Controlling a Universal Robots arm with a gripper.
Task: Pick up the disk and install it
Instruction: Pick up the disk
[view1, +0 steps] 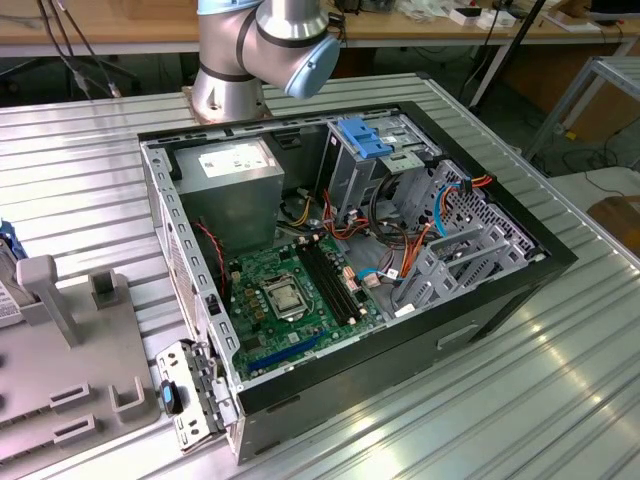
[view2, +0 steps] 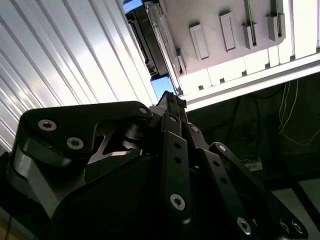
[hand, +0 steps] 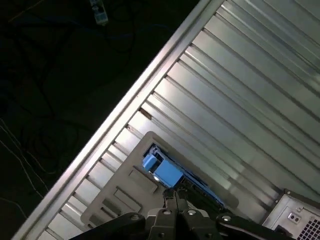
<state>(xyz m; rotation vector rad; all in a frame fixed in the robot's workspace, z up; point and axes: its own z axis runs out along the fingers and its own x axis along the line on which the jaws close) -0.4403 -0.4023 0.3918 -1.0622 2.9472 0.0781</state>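
Ribbed metal table (hand: 240, 75), brightly lit; dark floor (hand: 60, 75) beyond its edge. Hand (hand: 173, 199) closed fingertip to fingertip, close by the disk (hand: 162, 171) in a grey fixture (hand: 125, 186); contact unclear.

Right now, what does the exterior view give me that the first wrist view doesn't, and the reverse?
Exterior view: the inside of the open computer case, with the motherboard, the power-supply box, the drive bay with blue tabs, and the arm's base. First wrist view: the gripper, shut, pointing at the disk, which stands in a slot. Both share the grey fixture, the ribbed table, and at least a corner of the case.
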